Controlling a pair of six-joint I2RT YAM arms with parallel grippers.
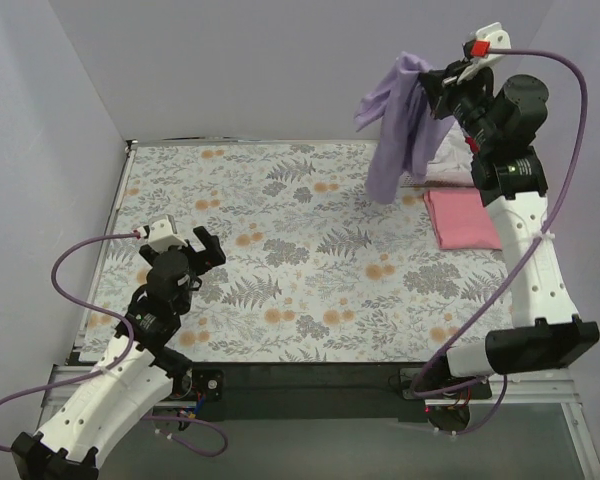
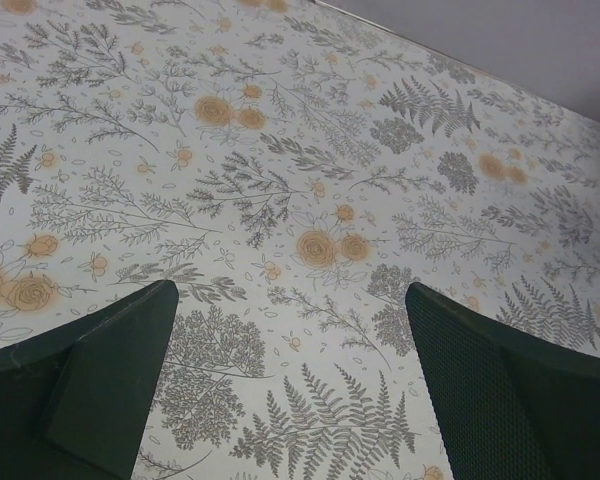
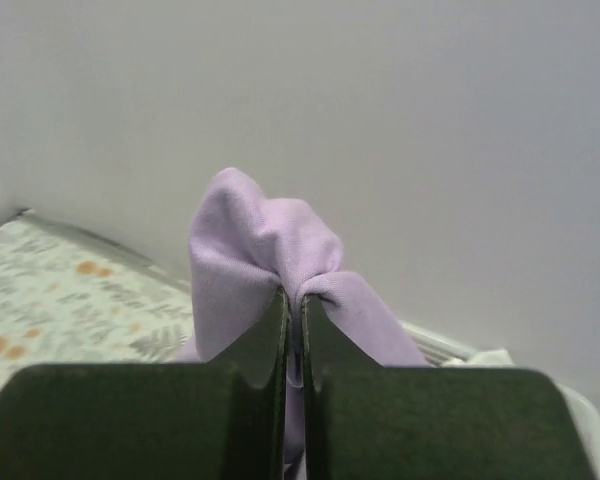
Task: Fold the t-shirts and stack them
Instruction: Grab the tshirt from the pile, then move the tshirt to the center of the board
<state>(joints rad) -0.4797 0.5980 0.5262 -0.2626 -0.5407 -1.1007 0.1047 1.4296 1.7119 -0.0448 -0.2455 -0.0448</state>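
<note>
gripping one lavender t-shirt [image 1: 398, 130], the right hand [image 1: 438, 84] hangs near one folded pink t-shirt [image 1: 462, 218]; left hand [image 1: 208, 247] wide.

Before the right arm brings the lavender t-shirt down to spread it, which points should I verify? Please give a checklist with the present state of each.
1. Grip of right end effector: ok, shut on a bunch of the lavender t-shirt.
2. Shirt hanging free of the floral cloth: cannot tell from above.
3. Readiness of left end effector: ok, open, empty, above the cloth.
4. Middle of the cloth free: ok.
5. Position of pink t-shirt: ok, folded at the right edge, out of the way.
</note>
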